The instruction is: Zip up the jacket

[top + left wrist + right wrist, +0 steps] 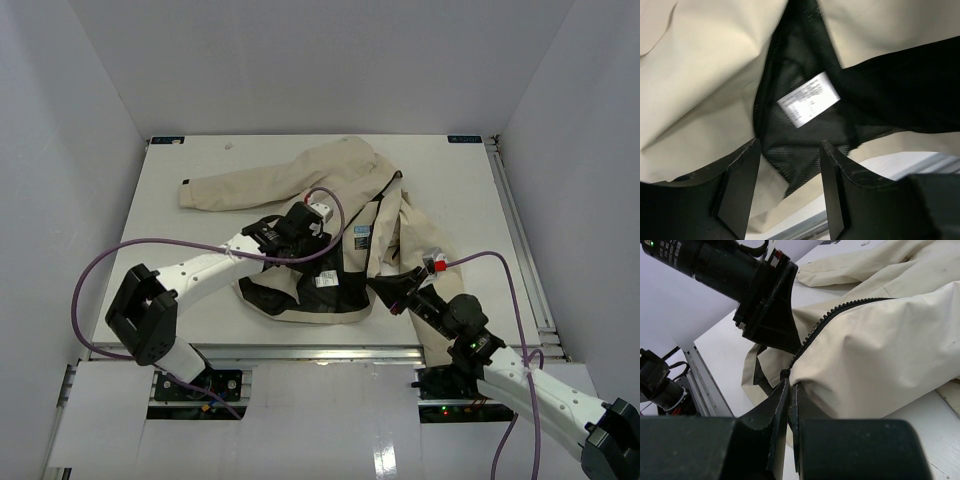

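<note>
left gripper [790,187]: I see the jaws apart, nothing clamped between them
left fingers [742,185]: black pads low in the left wrist view, one either side of a gap, over the fabric; I can't tell if they touch it
under left gripper: black mesh lining [790,135] with a white label [808,99] on it, centre of frame; cream fabric to the upper left and lower left
right gripper [790,410]: I see the jaws pressed together, clamped on the jacket's edge
right grip spot: lower centre of the right wrist view, right at the low end of the zipper teeth [840,315]; cream fabric bulges up just right of the fingers
zipper teeth: dark row running from the pinch up toward the upper right, not joined to another side where I can see it
jacket [330,175]: lying crumpled in the middle of the table [200,290] in the top view, one sleeve stretched to the upper left, front flap open with the black lining showing at lower centre
arms in top view: left arm reaches from lower left to the jacket's middle; right arm comes from lower right to the jacket's lower right edge
</note>
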